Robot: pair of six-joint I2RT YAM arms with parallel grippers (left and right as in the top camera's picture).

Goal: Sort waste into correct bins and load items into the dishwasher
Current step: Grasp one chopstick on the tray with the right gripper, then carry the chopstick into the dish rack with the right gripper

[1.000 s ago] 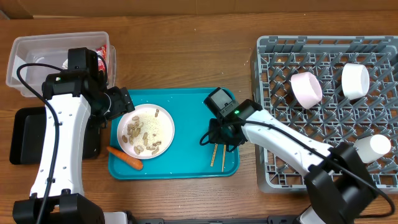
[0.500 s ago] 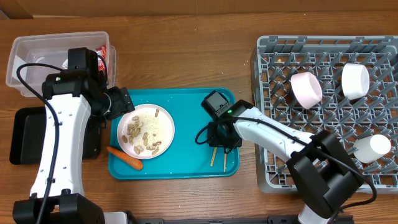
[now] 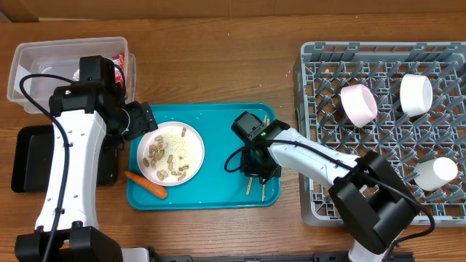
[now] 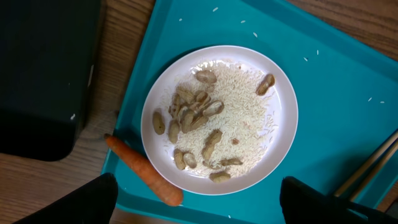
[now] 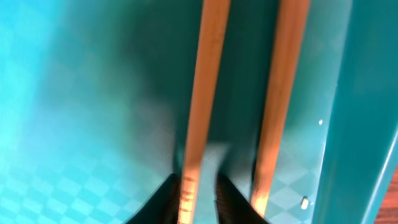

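Right claw (image 5: 198,202) is closing around one slim, smooth wooden chopstick (image 5: 202,93); left claw (image 4: 199,204) gapes above the round rice-strewn plate (image 4: 286,118).

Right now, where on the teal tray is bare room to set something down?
Bare: the middle of the teal rectangular tray, between the round white plate and thin wooden chopsticks. Crowded: its left end, with plate and small orange carrot.
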